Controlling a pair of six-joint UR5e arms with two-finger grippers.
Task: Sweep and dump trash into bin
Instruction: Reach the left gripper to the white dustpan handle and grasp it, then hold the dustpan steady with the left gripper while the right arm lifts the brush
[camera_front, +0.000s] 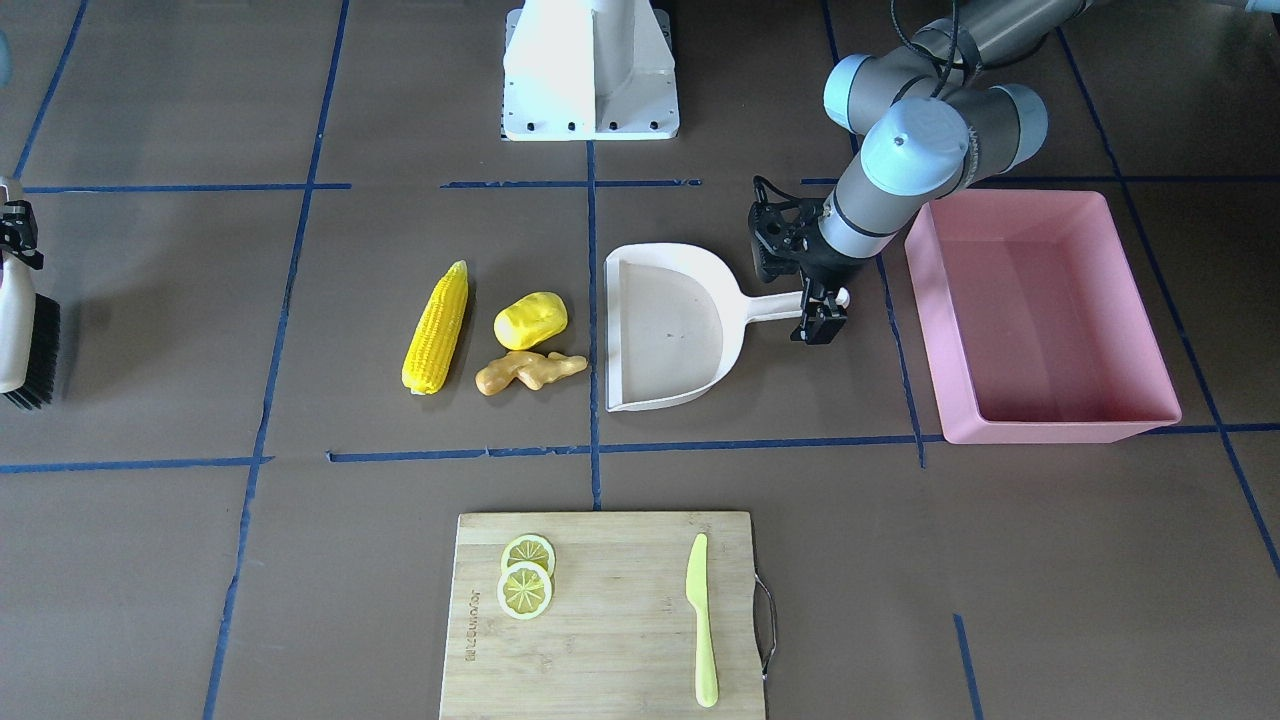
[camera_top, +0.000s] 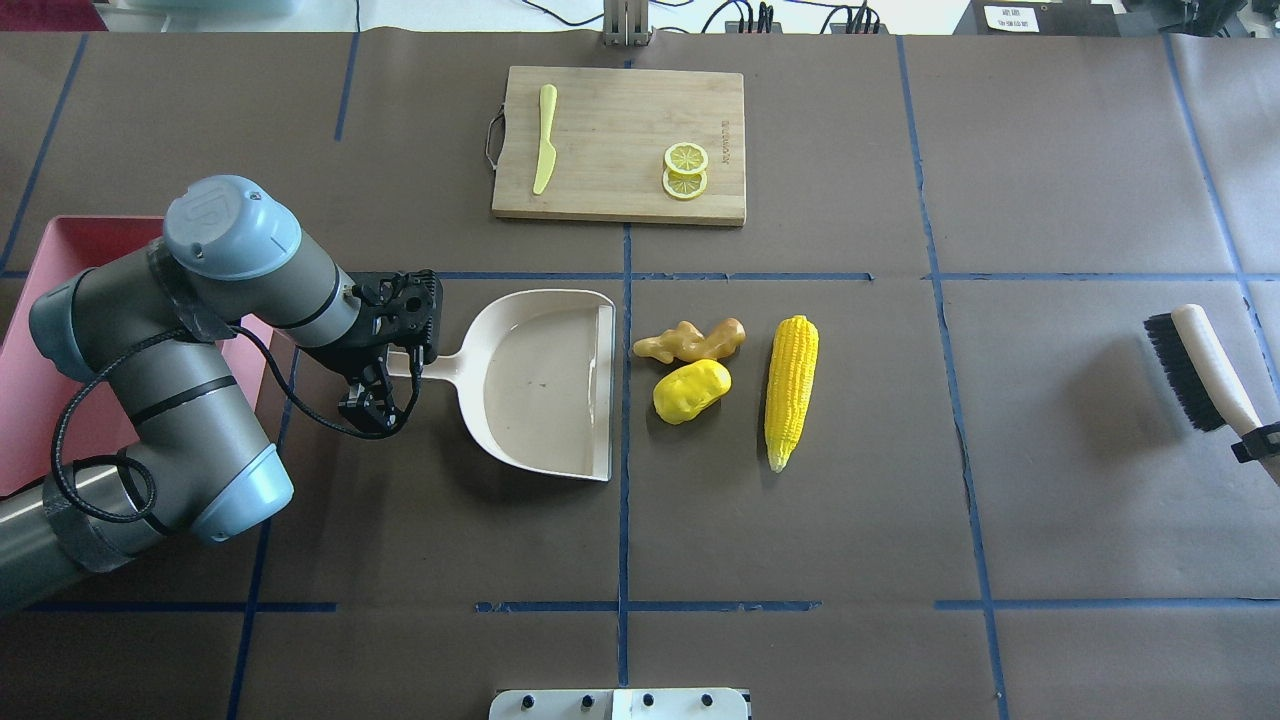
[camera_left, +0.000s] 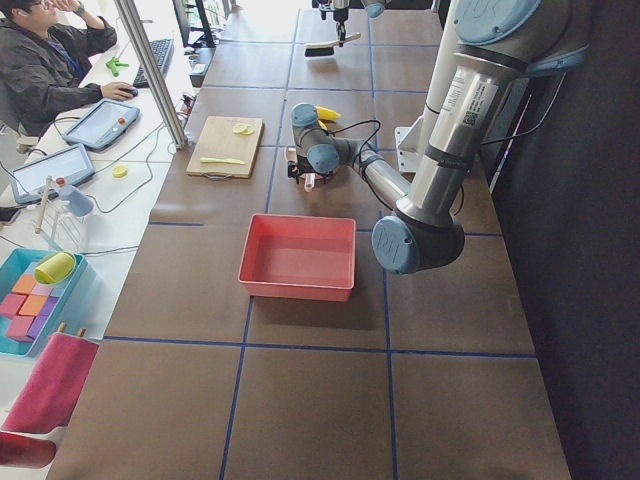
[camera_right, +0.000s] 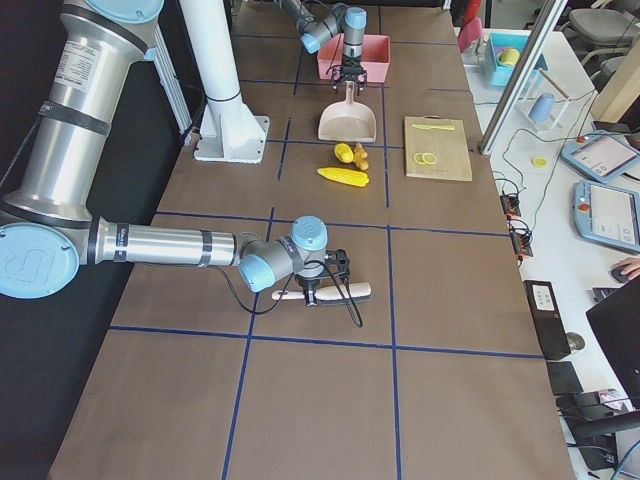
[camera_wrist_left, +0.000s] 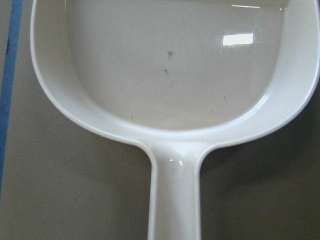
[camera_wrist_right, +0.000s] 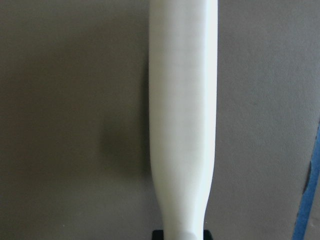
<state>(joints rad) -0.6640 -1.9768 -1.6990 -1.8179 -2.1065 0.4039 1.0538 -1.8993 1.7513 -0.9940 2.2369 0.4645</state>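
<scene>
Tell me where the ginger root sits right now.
In the overhead view the ginger root lies near centre, just right of the dustpan's open mouth, with the yellow lump close beside it and the corn cob further right.

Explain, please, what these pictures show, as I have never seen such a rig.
Two robot arms work at a table. Four fixed cameras look from above, from across, and from each end; two sit on the wrists. The left tool hovers open over the cream dustpan's handle; the right tool holds a brush. Beside the dustpan lie a toy corn cob, a yellow lump and a ginger root. The pink bin is empty. A cutting board carries lemon slices and a green knife.
</scene>
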